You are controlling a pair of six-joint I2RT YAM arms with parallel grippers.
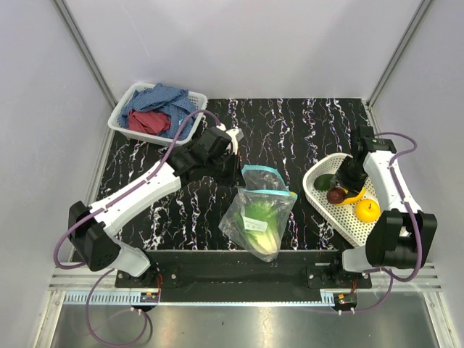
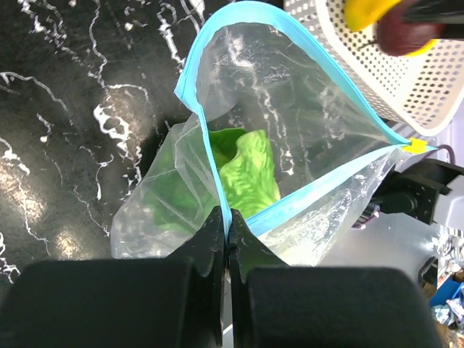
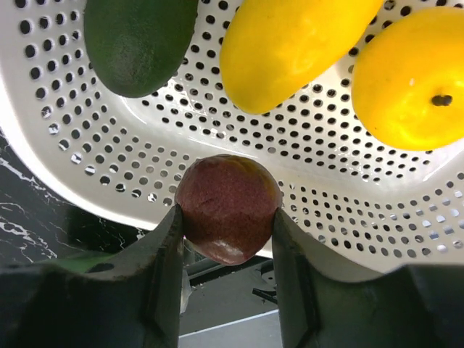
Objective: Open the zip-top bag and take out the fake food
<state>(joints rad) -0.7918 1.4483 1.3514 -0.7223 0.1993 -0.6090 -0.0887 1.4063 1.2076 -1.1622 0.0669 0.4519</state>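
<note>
Two-arm view, bag-emptying task. The oval basket serves as the landmark throughout.

Left side: the bag sits on the desk just left of the oval basket, apart from its rim. My left fingers are closed flat on the teal zip strip at one end of the bag's mouth, with the strip pinched between them. From this pinch the two sides of the strip spread apart, so the mouth stands open toward the oval basket. A small yellow tab marks the far end of the strip. The lettuce lies inside the bag, below the mouth, and shows through the clear plastic from above as well.

Right side: my right fingers reach into the oval basket and stand open around the purple-red piece, one finger on each side of it. Beyond it, inside the oval basket, lie the green piece and two yellow pieces, the two side by side.

Background: a square basket holding cloths stands well apart from the oval basket, at the desk's far left corner.
</note>
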